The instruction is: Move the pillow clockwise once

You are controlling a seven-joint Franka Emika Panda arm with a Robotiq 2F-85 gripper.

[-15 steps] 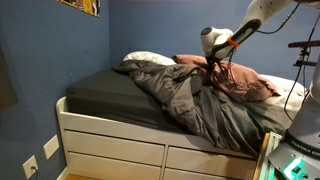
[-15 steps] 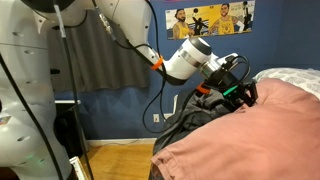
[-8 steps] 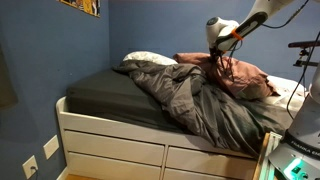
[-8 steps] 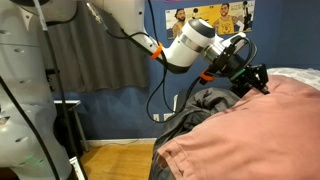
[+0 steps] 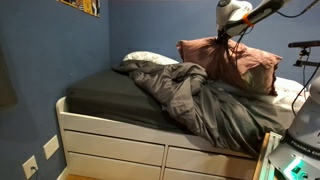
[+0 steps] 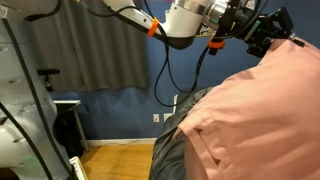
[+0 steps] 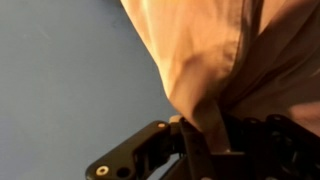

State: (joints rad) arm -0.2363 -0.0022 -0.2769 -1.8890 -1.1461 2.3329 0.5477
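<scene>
The dusty pink pillow (image 5: 228, 63) hangs lifted above the head of the bed, gripped at its top edge. In an exterior view it fills the right side (image 6: 255, 120). My gripper (image 5: 232, 34) is shut on a fold of the pillow's fabric and holds it up; it also shows in an exterior view (image 6: 268, 32). In the wrist view the pink fabric (image 7: 215, 50) is pinched between the dark fingers (image 7: 205, 145), with the blue wall behind.
A rumpled grey comforter (image 5: 190, 95) lies across the bed with a white pillow (image 5: 145, 58) behind it. White drawers (image 5: 130, 150) form the bed base. A blue wall stands close behind. A stand (image 6: 52, 110) and grey curtain are beside the bed.
My gripper has risen with the pillow in it; the pillow has come up off the bed and now hangs upright. The comforter has stayed put.
</scene>
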